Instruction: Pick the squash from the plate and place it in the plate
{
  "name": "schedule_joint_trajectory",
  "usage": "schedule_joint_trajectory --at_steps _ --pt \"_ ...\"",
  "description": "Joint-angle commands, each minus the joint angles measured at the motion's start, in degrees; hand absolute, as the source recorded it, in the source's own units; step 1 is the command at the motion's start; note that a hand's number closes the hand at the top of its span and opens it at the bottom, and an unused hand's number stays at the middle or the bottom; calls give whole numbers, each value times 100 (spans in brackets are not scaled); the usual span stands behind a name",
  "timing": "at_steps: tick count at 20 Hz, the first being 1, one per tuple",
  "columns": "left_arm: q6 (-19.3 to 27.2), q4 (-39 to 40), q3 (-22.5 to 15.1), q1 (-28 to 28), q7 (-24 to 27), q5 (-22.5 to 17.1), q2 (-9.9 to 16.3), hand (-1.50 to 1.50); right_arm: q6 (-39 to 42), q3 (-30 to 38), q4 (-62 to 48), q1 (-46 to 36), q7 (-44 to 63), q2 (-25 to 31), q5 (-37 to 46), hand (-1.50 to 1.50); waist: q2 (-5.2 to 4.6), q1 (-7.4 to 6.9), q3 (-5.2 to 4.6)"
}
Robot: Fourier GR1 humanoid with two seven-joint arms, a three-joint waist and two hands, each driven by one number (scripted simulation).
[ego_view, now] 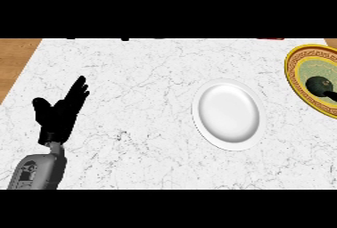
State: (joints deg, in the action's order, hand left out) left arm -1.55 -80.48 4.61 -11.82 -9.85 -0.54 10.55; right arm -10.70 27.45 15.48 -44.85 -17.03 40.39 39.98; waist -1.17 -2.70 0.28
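A dark green squash lies on a yellow patterned plate at the counter's right edge, partly cut off by the view. Something dark touches the squash at the very right edge; I cannot tell what it is. A plain white plate sits right of the counter's middle with nothing on it. My left hand is at the left side of the counter, open, fingers straight and pointing up, far from both plates. My right hand does not show.
The white marble counter spreads between my left hand and the white plate. Wooden floor shows past its left edge.
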Motion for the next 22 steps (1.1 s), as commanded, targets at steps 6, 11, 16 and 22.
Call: schedule_joint_trajectory --at_steps 6,11,16,22 --pt "99 273 38 130 226 114 -55 0 248 653 250 -211 -1935 127 -804 -150 37 114 -5" --pt "120 -73 3 78 -126 56 -80 0 965 1140 208 -370 -2064 53 -1519 -150 92 180 -17" --pt "70 77 8 105 84 98 -60 0 2143 1457 -291 -676 -988 471 -1961 -150 79 161 -18" --pt "-86 -72 158 133 -100 -58 99 0 2938 1558 -359 -92 -1310 643 -2277 -150 72 152 -16"
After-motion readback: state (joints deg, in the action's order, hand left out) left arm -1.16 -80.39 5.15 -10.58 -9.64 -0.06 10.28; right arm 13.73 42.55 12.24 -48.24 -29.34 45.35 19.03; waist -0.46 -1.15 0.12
